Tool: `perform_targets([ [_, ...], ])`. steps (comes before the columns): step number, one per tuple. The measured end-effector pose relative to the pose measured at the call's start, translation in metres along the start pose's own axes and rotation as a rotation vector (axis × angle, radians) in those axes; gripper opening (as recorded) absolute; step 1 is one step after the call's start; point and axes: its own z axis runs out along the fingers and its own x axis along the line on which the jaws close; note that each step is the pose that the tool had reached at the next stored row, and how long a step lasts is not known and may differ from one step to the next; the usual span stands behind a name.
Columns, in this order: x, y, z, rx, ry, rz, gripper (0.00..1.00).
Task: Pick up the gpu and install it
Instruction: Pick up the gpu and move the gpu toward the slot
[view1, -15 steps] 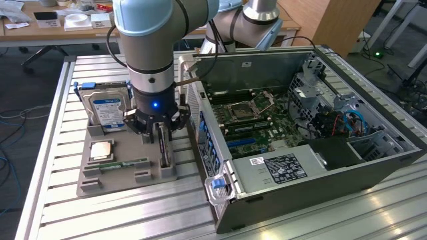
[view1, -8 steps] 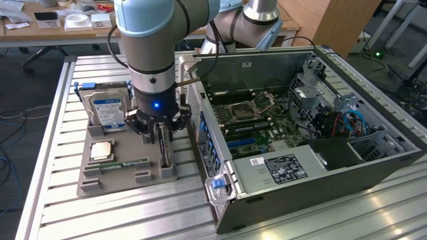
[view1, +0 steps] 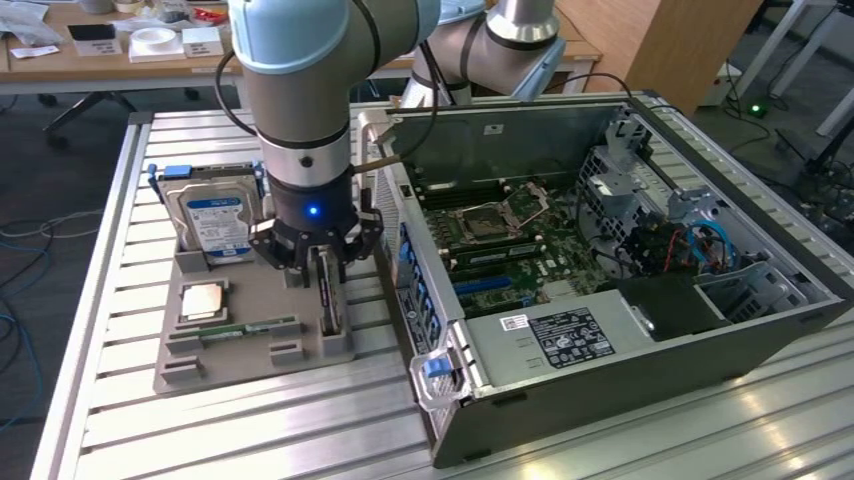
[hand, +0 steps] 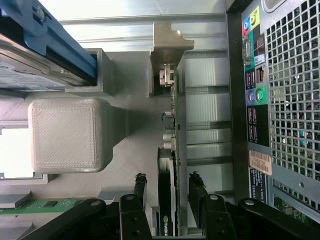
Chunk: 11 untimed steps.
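gpu (view1: 328, 295) stands on edge, thin and black, in grey holder (view1: 240, 360).

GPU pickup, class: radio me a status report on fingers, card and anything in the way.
Open fingers straddle the gpu, gaps both sides. Card upright on edge in grey holder, not gripped. Alongside, apart: hard drive, case.

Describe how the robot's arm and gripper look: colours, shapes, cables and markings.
The arm is a thick silver-grey tube with a pale blue joint cap above it. A thin black cable loops alongside. The gripper is black, with a small blue light glowing on its collar. Its jaws are black bars on bolted linkages.
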Motion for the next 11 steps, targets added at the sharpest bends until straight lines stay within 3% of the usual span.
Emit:
perform_targets([
  [11, 0.0014, -0.0001, 0.0001, -0.0001, 0.0000, 0.000, 0.47],
])
